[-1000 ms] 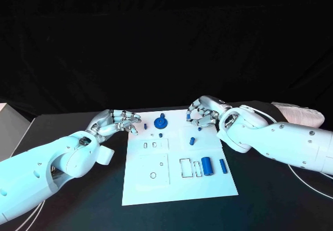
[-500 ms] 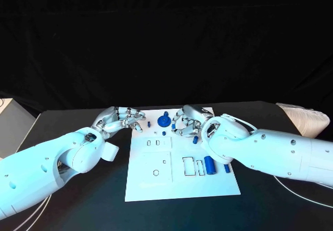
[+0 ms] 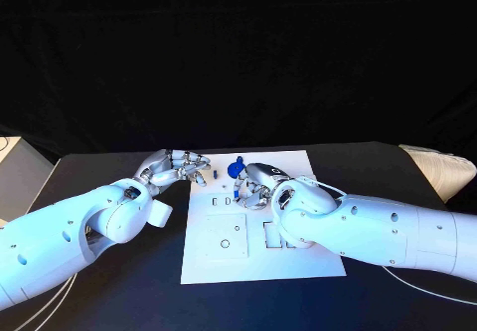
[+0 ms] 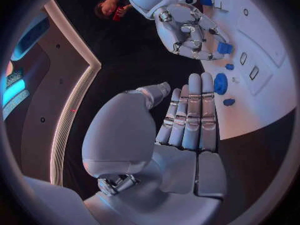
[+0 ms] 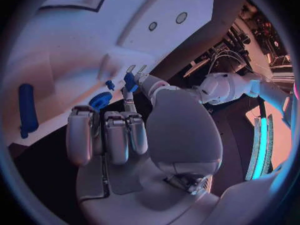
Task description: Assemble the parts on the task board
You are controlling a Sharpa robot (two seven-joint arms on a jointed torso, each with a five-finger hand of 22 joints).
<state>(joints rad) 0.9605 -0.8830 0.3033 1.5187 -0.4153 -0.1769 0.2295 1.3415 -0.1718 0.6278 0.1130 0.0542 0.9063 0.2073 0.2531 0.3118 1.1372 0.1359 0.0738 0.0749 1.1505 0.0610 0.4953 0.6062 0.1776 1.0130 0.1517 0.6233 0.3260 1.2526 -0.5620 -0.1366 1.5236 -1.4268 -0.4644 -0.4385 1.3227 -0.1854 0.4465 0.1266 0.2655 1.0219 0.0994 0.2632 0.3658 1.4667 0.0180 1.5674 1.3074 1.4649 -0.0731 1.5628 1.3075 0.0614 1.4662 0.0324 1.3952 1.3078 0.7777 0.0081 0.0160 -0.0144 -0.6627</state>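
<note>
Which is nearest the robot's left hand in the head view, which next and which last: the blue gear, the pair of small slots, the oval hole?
From the left hand:
1. blue gear, just off its fingertips, at the far end of the task board.
2. pair of small slots, mid-board.
3. oval hole, toward the robot's end.
</note>
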